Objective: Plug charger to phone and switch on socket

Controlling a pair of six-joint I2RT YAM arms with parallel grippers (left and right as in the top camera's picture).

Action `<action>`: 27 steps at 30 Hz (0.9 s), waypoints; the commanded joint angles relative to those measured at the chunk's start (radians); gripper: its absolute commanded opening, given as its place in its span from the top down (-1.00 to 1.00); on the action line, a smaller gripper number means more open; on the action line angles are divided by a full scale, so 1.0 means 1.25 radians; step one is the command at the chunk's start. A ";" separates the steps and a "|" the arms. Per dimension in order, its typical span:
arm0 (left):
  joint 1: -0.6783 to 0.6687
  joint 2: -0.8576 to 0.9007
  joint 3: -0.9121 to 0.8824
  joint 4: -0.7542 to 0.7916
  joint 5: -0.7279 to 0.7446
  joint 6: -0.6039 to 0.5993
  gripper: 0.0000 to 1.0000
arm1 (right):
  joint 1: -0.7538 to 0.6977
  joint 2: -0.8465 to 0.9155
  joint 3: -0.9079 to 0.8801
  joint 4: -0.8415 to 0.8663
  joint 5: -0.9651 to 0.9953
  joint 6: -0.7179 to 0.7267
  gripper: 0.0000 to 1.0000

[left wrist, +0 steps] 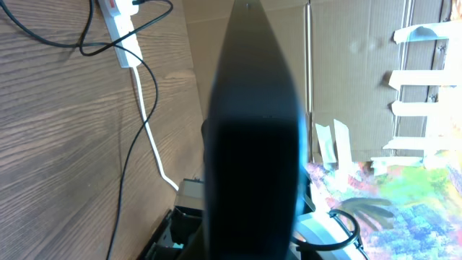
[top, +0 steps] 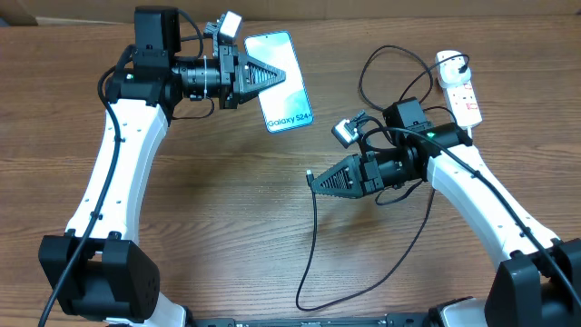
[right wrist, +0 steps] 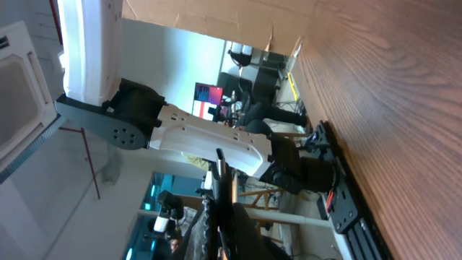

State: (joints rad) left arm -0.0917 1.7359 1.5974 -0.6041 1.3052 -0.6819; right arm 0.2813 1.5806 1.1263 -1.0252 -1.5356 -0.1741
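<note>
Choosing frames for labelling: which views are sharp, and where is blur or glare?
Overhead: evenly lit, sharp; text on the phone readable. Left wrist: its own blurred fingers fill the centre; the socket top left is clear. Right wrist: rolled sideways, bright washed-out background left, table grain sharp.

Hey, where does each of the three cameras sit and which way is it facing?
Overhead: above the table, looking straight down on the phone, charger and power strip; left gripper and right gripper show.
Left wrist: rolled sideways, facing the power strip; its shut fingers fill the middle.
Right wrist: rolled sideways, facing along the table toward the left arm; its fingers show at the bottom.
Shared: overhead and left wrist both show the power strip.
</note>
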 commanded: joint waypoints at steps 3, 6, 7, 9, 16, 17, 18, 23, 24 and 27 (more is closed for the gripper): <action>-0.017 -0.002 0.005 0.005 0.038 0.005 0.92 | 0.000 -0.016 0.023 0.071 -0.027 0.091 0.92; -0.021 -0.002 0.005 0.001 0.011 0.004 0.92 | 0.003 -0.016 0.023 0.078 -0.027 0.107 0.93; -0.021 -0.002 0.005 0.000 0.002 0.004 0.92 | 0.006 -0.016 0.023 0.078 -0.027 0.107 0.93; -0.021 -0.001 0.005 -0.006 -0.006 0.003 0.92 | 0.009 -0.016 0.026 0.078 -0.027 0.107 0.93; -0.021 -0.001 0.005 -0.087 -0.067 0.026 0.92 | 0.011 -0.016 0.052 0.079 -0.027 0.119 0.93; -0.021 -0.001 0.005 -0.103 -0.080 0.038 0.92 | 0.011 -0.016 0.054 0.080 -0.027 0.119 0.93; -0.021 -0.001 0.005 -0.117 -0.087 0.051 0.92 | 0.011 -0.016 0.056 0.081 -0.027 0.119 0.93; -0.021 -0.001 0.005 -0.127 -0.070 0.082 0.92 | 0.011 -0.016 0.059 0.087 -0.027 0.119 0.93; -0.022 -0.001 0.005 -0.127 -0.070 0.083 0.92 | 0.011 -0.016 0.059 0.087 -0.027 0.119 0.93; -0.027 -0.001 0.005 -0.127 -0.071 0.097 0.92 | 0.013 -0.016 0.059 0.088 -0.027 0.119 0.93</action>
State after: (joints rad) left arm -0.1165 1.7359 1.5967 -0.7677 1.1946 -0.6102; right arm 0.2897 1.5806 1.1671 -0.9199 -1.5356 -0.0250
